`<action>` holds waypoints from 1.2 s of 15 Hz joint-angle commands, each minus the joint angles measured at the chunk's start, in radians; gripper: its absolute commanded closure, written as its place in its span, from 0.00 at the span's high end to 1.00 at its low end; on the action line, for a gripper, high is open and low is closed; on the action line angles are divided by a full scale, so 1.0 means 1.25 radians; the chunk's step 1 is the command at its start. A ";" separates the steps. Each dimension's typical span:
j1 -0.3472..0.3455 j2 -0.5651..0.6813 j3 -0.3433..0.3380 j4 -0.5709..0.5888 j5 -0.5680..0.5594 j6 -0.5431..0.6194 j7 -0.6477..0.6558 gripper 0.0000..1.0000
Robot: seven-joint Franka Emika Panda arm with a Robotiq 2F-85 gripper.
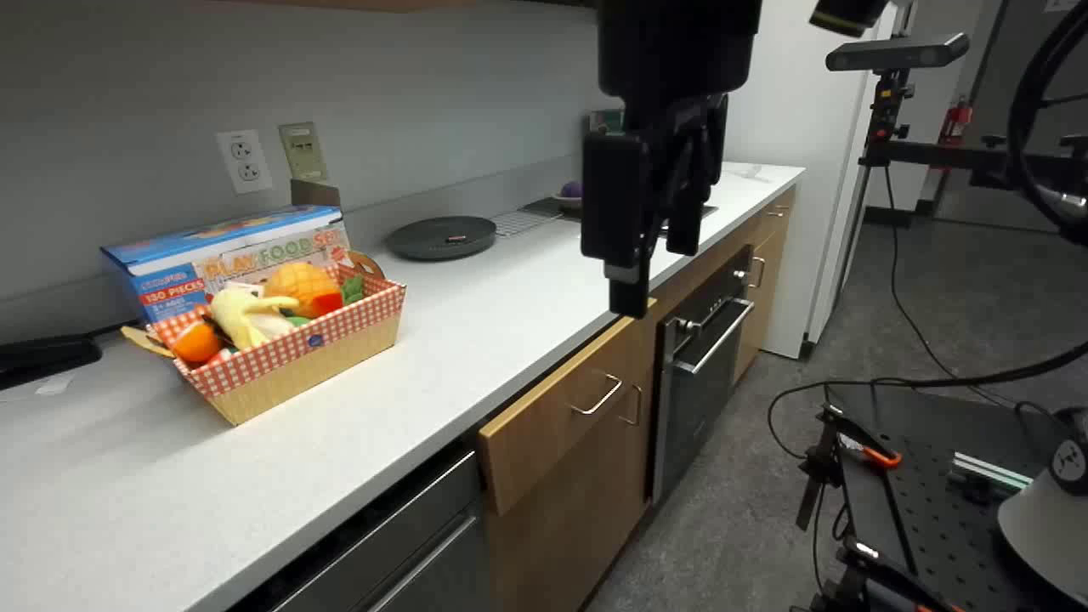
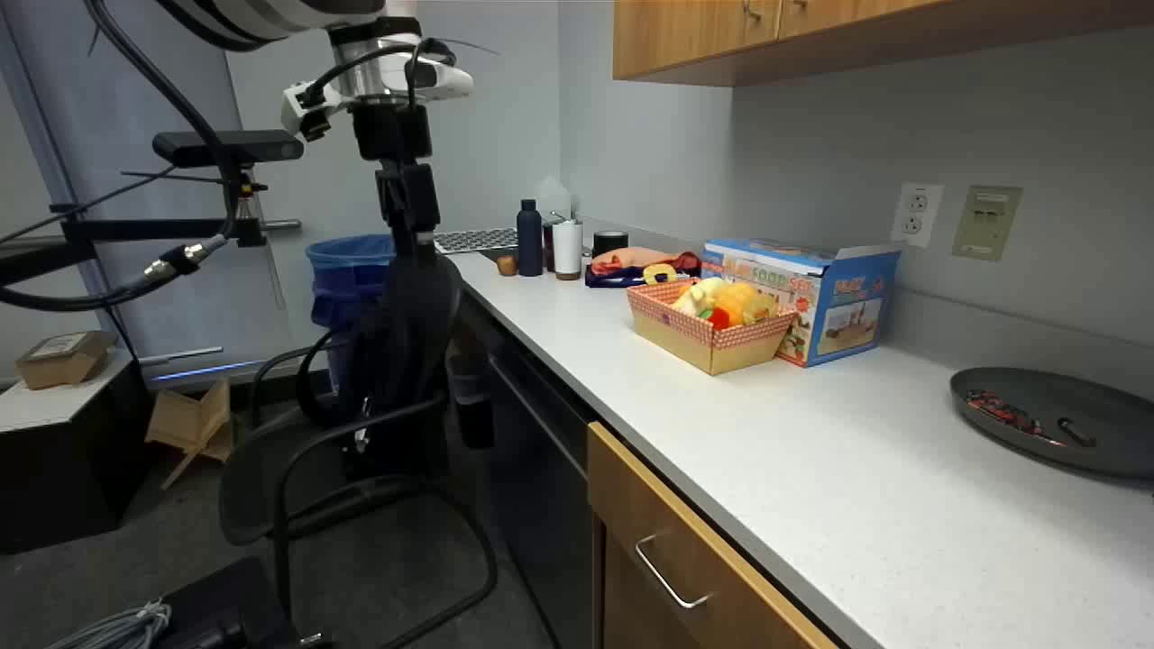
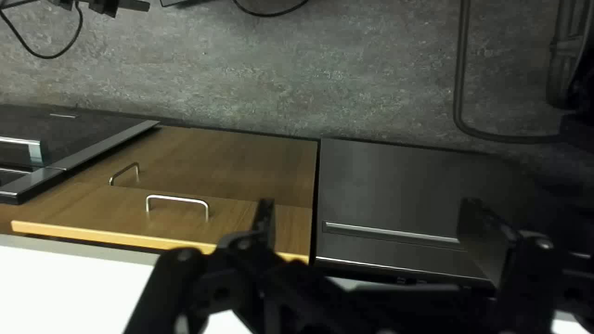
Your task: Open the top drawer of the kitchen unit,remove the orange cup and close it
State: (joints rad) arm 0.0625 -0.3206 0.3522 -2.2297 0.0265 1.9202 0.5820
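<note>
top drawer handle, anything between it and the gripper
Nothing visible stands between the open gripper and the silver bar handle of the top drawer; the wrist view shows the whole handle uncovered.

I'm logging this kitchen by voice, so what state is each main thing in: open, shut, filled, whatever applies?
Top drawer: looks slightly ajar, contents hidden
Gripper: open, holding nothing
Lower door: shut
Oven: shut
Upper cabinet doors: shut
Basket: filled with toy food
Black round dish: holding small items
</note>
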 commanded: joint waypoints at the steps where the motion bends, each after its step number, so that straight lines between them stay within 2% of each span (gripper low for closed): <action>1: 0.022 0.003 -0.020 0.001 -0.007 -0.002 0.006 1.00; 15: 0.022 0.003 -0.020 0.001 -0.007 -0.002 0.006 1.00; 18: 0.006 -0.011 -0.050 -0.039 -0.026 0.050 -0.016 1.00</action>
State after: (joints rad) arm 0.0663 -0.3209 0.3369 -2.2369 0.0217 1.9279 0.5813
